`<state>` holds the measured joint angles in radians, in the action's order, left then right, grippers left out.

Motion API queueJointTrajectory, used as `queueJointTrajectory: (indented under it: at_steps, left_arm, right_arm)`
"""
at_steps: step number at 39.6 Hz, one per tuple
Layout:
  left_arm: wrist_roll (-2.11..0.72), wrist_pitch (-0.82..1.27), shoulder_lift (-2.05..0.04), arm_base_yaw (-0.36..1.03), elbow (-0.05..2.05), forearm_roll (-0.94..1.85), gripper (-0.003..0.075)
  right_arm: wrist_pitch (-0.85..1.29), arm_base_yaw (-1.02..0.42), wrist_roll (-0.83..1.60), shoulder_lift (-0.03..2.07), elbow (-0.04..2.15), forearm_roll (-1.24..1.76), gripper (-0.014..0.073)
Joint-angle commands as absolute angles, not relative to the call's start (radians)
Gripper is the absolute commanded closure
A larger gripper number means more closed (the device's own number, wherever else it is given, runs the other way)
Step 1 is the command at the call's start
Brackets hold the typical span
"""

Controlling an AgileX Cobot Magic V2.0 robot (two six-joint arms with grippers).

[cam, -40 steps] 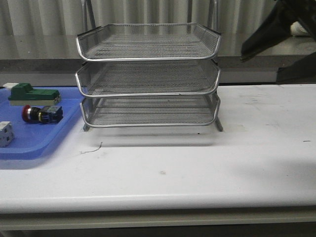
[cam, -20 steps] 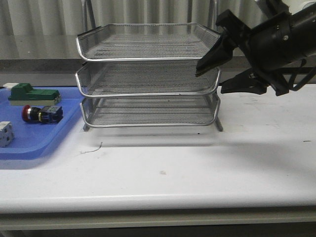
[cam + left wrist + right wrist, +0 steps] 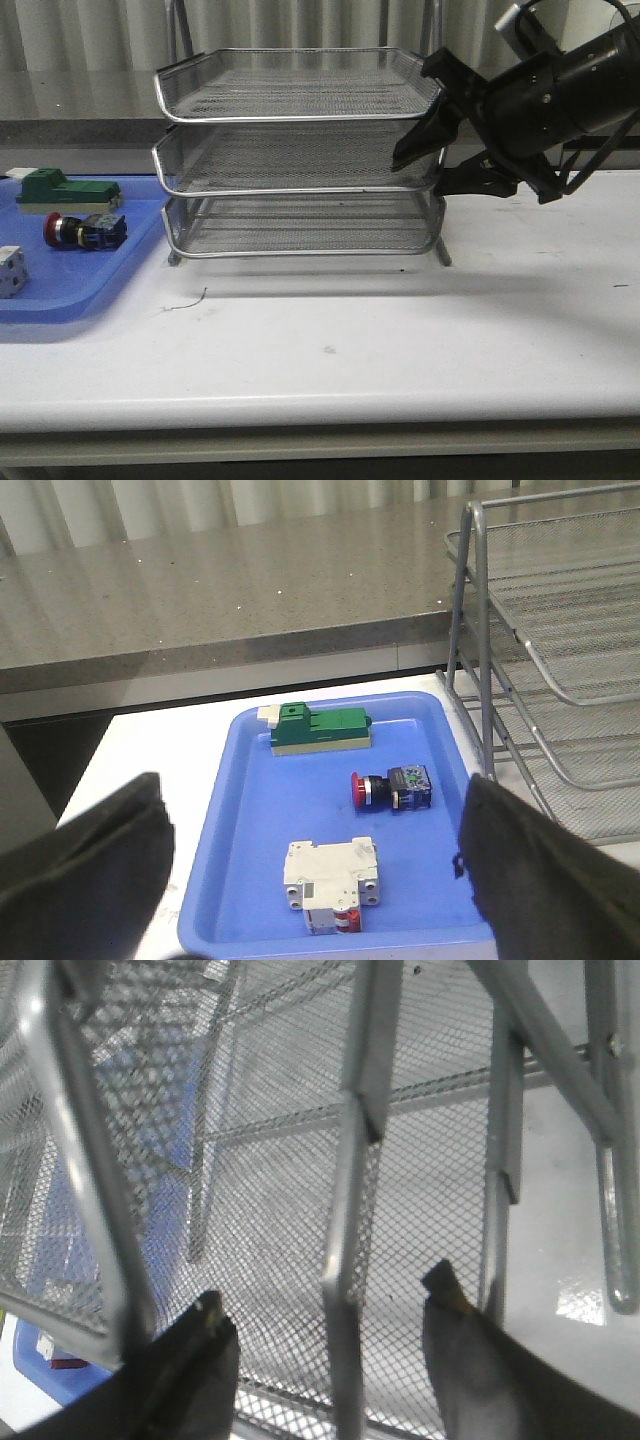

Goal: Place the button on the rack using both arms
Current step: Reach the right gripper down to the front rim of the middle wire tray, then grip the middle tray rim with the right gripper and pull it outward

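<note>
Jaws of the right gripper (image 3: 432, 160) stand apart, empty, at the right end of the rack (image 3: 300, 150), level with its middle tier; a chrome post sits between the fingertips in the right wrist view. Left gripper (image 3: 310, 870) jaws also spread wide, empty, above the blue tray (image 3: 70, 290) at the counter's left edge. Button (image 3: 84, 231) lies on its side in that tray, between a green block (image 3: 68, 189) and a white block (image 3: 11, 271), apart from both.

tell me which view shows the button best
The left wrist view: the button lies on its side in the blue tray, red head and black body clear. The front view shows it small at the left edge. In the right wrist view I cannot make it out behind the rack.
</note>
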<state>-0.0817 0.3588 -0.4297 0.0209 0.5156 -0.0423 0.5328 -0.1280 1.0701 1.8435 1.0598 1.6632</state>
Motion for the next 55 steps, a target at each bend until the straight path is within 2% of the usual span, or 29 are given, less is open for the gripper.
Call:
queueJointTrajectory:
  at_steps: [1,7,18,40,55]
  left_arm:
    - [-0.08,0.286,-0.439,0.018,0.551,-0.035,0.0167]
    - [-0.08,0.286,-0.439,0.018,0.551,-0.035,0.0167]
    - [-0.08,0.286,-0.439,0.018,0.551,-0.035,0.0167]
    - [-0.08,0.286,-0.439,0.018,0.551,-0.035,0.0167]
    - [-0.08,0.286,-0.439,0.018,0.551,-0.035,0.0167]
  right_arm:
    - [0.589,-0.128,1.076,1.813,1.096,1.703,0.0251]
    - [0.62,-0.128,1.076,1.813,1.096,1.702,0.0394]
    - [0.672,-0.127,1.076,1.813,1.096,1.674,0.0478]
    - [0.738,-0.111,1.038,1.813,1.096,1.515,0.0483]
    - [0.9,-0.053,0.999,1.813,1.096,1.387,0.0483]
